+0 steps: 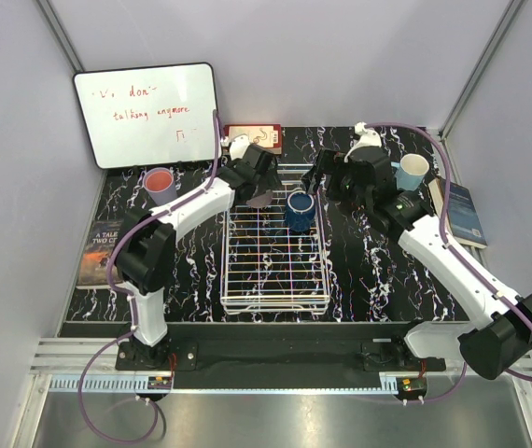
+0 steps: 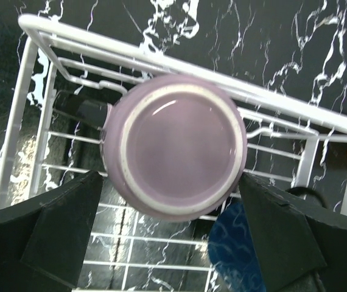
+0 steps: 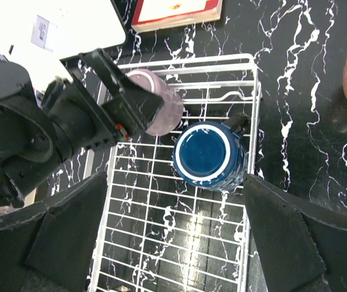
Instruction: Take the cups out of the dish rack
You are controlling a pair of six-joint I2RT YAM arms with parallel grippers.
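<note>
Crowded far end of the dish rack (image 1: 275,301)
The left gripper (image 2: 168,182), spread, straddles the mauve cup (image 2: 176,152) in the rack's far-left corner; an off-centre squeeze could tip it into the wires. The right gripper (image 3: 175,179), spread, hangs over the dark blue cup (image 3: 209,155) beside it; the arms may clash.

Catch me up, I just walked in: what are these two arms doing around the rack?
The two arms are emptying cups from the white wire dish rack. The left gripper is open, its fingers either side of an upside-down mauve cup at the rack's far end. The right gripper hovers open over the dark blue cup next to it, also upside down. A pink cup and a light blue cup stand on the table outside the rack.
</note>
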